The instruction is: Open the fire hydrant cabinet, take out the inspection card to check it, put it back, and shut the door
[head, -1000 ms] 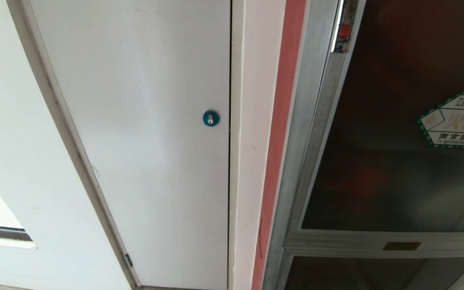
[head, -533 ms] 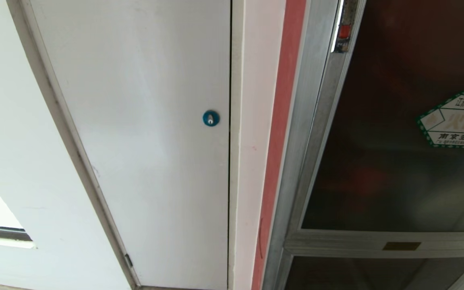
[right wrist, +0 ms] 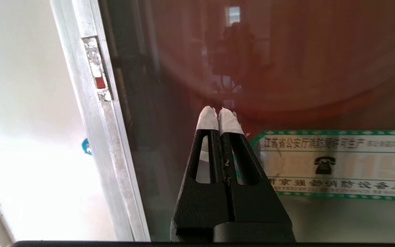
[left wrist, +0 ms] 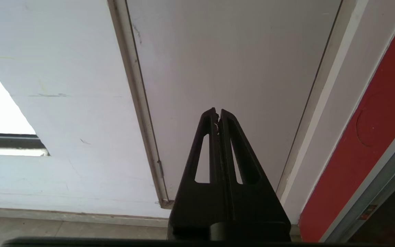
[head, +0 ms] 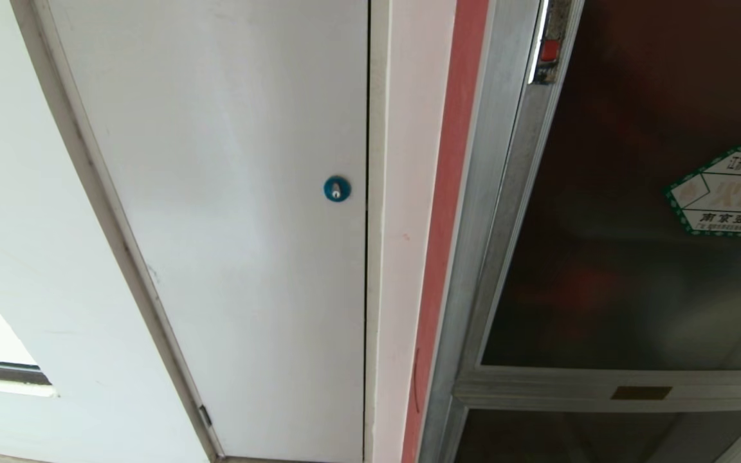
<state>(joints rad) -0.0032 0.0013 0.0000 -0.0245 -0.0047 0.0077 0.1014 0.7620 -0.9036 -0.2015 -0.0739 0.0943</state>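
Note:
The fire hydrant cabinet's silver frame stands at the right of the head view. Its door, dark tinted glass with a green-bordered sticker, lies flat within the frame. A red hose reel shows dimly through the glass. The inspection card is hidden. My right gripper, its tips wrapped in white tape, is shut on nothing and points at the glass just beside the sticker. My left gripper is shut and empty, facing the white panel door. Neither gripper shows in the head view.
A white panel door with a blue round lock fills the left. A red strip runs between it and the cabinet. A small red latch sits on the door's silver frame. A lower glass panel lies beneath a crossbar.

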